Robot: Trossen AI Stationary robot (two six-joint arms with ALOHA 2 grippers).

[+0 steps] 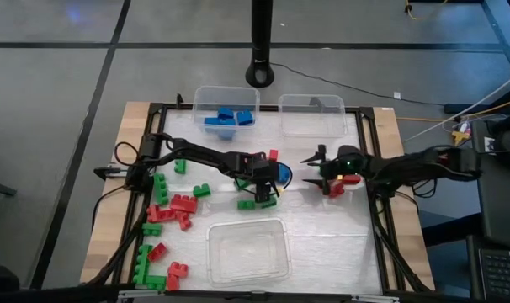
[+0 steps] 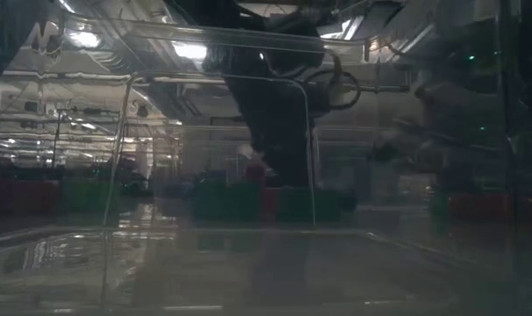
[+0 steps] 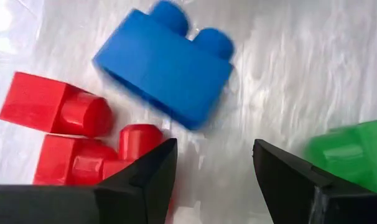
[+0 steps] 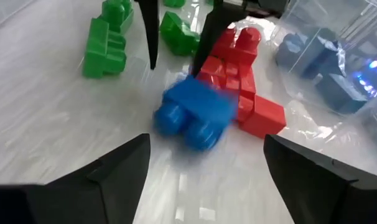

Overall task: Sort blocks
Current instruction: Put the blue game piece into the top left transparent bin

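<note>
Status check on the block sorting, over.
Left gripper open, over mid-table. Right gripper open, empty. Blue block loose on the table between them. Red blocks crowd beside it.

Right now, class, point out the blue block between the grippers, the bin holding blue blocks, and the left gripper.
blue block [image 3: 167,71], left wrist view, its flat side face
bin [image 1: 198,99], high view, its left rim
left gripper [image 3: 214,180], left wrist view, gap between its open fingertips

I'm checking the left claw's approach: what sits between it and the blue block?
Nothing visible. The left claw stands open over bare table, the blue block just ahead. Red blocks and a green block flank the path.
</note>
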